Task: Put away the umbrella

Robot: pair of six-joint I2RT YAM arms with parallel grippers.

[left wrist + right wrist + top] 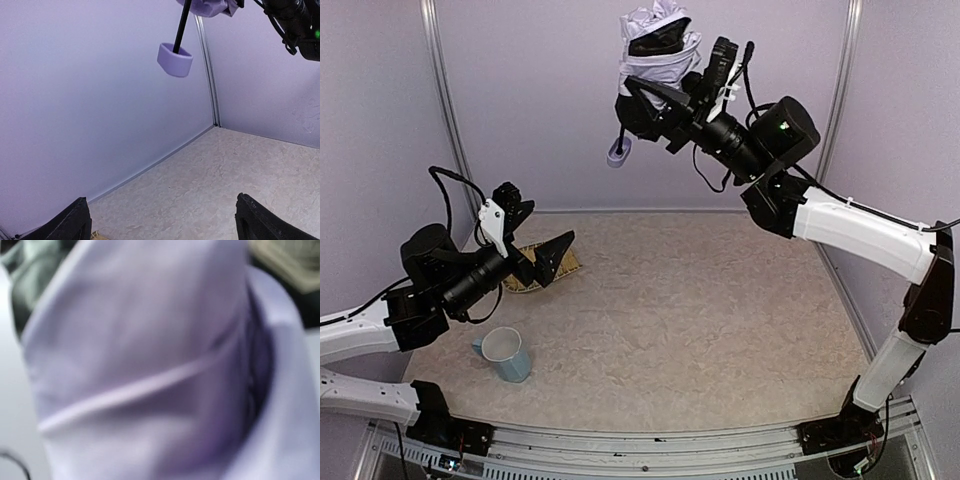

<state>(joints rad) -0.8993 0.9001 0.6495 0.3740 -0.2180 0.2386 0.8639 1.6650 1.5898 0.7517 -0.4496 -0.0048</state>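
Note:
The umbrella (660,45) hangs high at the back, folded, with pale lavender fabric, black lining showing at the top, a thin black shaft and a small lavender knob (619,152) at the bottom. My right gripper (645,105) is shut on its fabric bundle and holds it in the air. In the right wrist view the blurred fabric (150,365) fills the frame and hides the fingers. My left gripper (535,238) is open and empty, low at the left, well below the umbrella. The left wrist view shows the knob (175,59) and shaft (181,27) above its fingertips (70,225).
A flat wicker basket (568,268) lies on the table under my left gripper. A light blue mug (505,352) stands near the front left. Lavender walls close the back and sides, with metal posts (445,90) in the corners.

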